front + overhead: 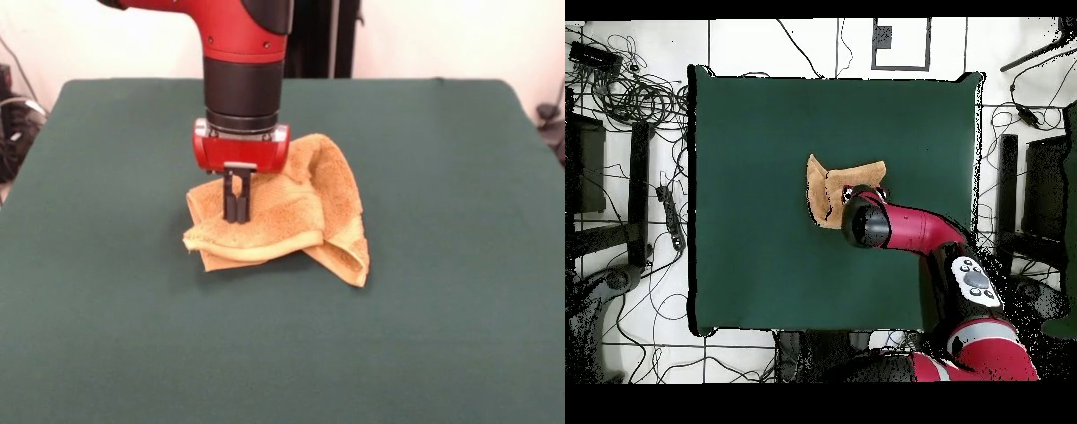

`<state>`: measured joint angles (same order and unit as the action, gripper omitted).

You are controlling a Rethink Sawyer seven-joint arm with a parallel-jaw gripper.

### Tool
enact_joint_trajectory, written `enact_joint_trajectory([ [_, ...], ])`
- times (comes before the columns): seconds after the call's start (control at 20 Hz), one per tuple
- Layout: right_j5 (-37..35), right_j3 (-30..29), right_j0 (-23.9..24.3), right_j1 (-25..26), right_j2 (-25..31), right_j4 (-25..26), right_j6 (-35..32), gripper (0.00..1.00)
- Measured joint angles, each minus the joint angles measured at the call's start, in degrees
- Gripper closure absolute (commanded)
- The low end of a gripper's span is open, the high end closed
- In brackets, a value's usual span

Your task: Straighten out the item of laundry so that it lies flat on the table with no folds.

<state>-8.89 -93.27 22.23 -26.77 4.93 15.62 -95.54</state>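
Tangled black cables [625,100] lie on the pale tiled floor [745,355] left of the desk in the overhead view. The wide rectangular desk covered in dark green cloth [106,336] spreads across the front view. Near its middle sits the crumpled mustard-yellow terry towel [300,225], folded over itself. The black hand [237,215] of the red and black arm [243,53] presses into the towel's left part, its fingers nearly together, seemingly pinching a fold of the towel.
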Motion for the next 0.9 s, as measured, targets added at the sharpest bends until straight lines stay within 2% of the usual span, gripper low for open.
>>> enact_joint_trajectory([
  [0.9,0.0,0.0,0.0,-0.1,0.0,0.8,0.0,1.00],
])
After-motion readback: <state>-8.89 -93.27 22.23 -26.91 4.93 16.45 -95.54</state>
